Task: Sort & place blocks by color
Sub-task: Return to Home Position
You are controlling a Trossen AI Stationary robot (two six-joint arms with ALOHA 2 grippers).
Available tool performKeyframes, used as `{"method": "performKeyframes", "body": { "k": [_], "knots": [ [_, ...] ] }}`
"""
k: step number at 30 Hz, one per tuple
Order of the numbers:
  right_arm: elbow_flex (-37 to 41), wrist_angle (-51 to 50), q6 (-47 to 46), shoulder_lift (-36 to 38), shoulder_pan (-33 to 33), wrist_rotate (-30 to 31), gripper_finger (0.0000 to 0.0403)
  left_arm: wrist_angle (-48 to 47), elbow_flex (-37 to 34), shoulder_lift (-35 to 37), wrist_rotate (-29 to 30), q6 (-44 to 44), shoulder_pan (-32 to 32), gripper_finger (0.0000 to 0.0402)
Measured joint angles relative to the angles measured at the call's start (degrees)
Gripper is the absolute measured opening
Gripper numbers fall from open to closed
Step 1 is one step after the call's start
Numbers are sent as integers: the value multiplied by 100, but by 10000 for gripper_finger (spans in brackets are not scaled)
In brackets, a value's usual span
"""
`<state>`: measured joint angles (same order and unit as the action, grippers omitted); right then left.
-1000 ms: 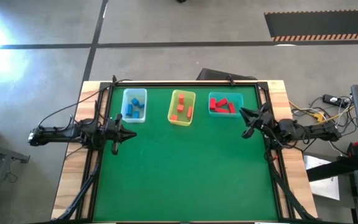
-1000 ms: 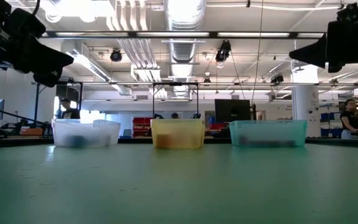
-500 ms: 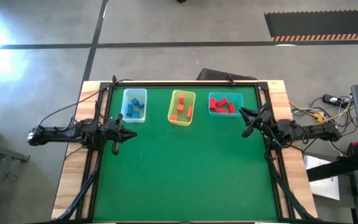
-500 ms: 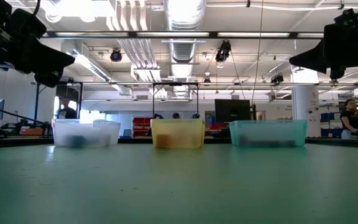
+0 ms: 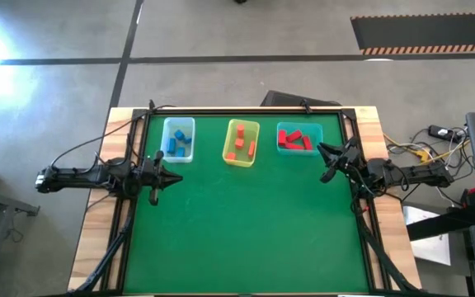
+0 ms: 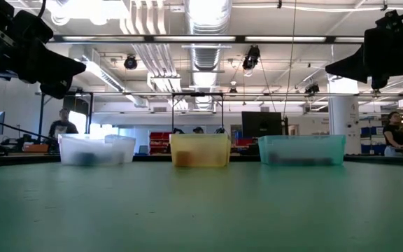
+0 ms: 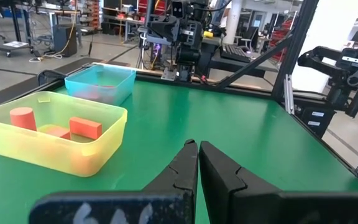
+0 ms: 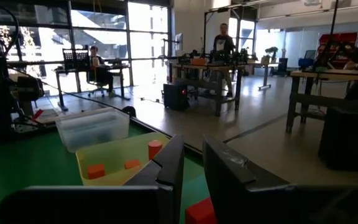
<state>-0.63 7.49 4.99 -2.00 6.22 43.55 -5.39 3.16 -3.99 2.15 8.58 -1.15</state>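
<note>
The blocks lie sorted in three bins along the table's far edge. Blue blocks (image 5: 177,144) rest in the clear bin (image 5: 178,125), orange blocks (image 5: 241,147) (image 7: 84,127) in the yellow bin (image 5: 241,162), and red blocks (image 5: 295,140) (image 8: 201,211) in the teal bin (image 5: 296,126). My left gripper (image 5: 174,177) (image 7: 198,146) hovers shut at the table's left side, near of the clear bin. My right gripper (image 5: 323,162) (image 8: 192,146) hovers open at the right side, just near and right of the teal bin. Neither holds anything.
The green mat (image 5: 246,231) spreads wide on the near side of the bins. A black frame (image 5: 242,110) borders the table. In the low view both arms hang high above the bins (image 6: 200,150). People stand in the room beyond.
My right gripper has sunk slightly beside the teal bin. The blocks and bins have stayed where they were.
</note>
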Motion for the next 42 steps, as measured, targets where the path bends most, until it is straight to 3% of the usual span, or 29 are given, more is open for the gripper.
{"method": "performKeyframes", "body": {
  "k": [42],
  "knots": [
    [5,0,-7,-2,0,0,50,89,-51,-11,-2,-1,0,0]
  ]
}}
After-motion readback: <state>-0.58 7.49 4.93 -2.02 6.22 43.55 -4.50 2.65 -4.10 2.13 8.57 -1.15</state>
